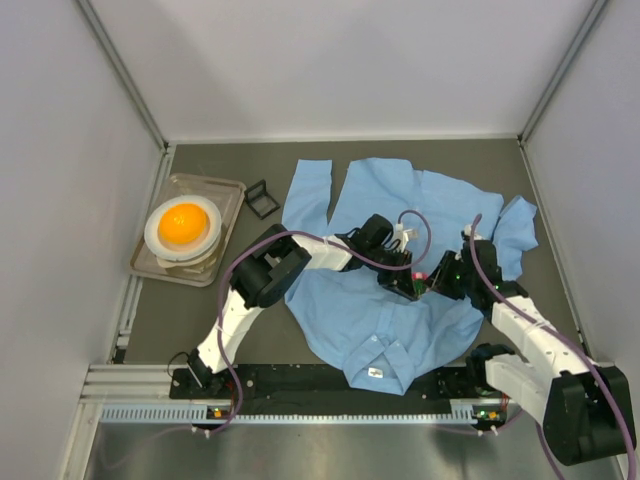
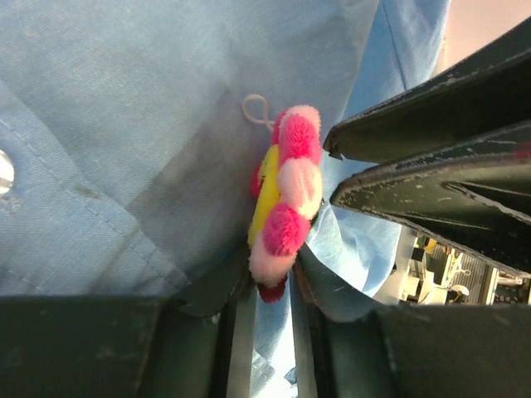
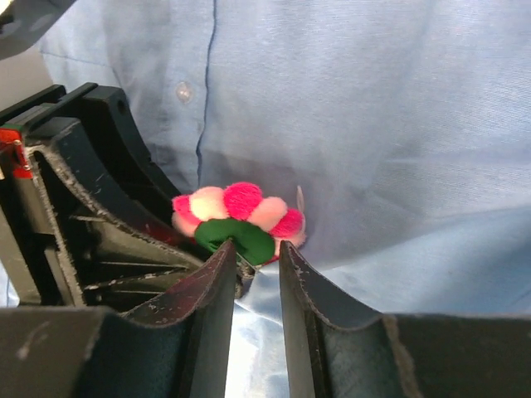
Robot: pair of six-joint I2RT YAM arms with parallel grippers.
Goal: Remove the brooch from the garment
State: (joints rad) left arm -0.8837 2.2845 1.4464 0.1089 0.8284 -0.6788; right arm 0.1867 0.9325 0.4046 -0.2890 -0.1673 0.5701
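**Two hands crowd one small brooch: snagged cloth or a slipped grip**

The brooch (image 2: pixel 282 203) stands on edge against the shirt (image 2: pixel 124 124), near the shirt's middle. Its pink petals face one way and its green backing the other. Whether its pin runs through the cloth is hidden.

The left hand (image 2: pixel 270 269) brackets the brooch's lower rim with its fingers narrowly parted. I cannot tell whether it pinches the rim or only flanks it. The right hand (image 3: pixel 257 249) comes in from the opposite side, released. Its fingers are a narrow slot apart, with the tips right at the green backing and mostly cloth showing through the slot.

The first risk is the cloth. It folds close around the brooch, so a right hand that closes here could catch fabric along with the backing. A pull would then drag the shirt instead of freeing the pin.

The second risk is slip. The petals look soft and fluffy, so a pinch on them alone may squash and slide off. The brooch could then twist or flop flat, out of both slots.

The third risk is crowding. The two hands are almost touching around one tiny thing, so a small error could knock fingers together or push the brooch away.

Lastly, nothing visibly holds the shirt down on the tabletop (image 1: pixel 230 330), so it would probably tent up under a pull. The tray (image 1: pixel 235 190) sits well apart on the left.
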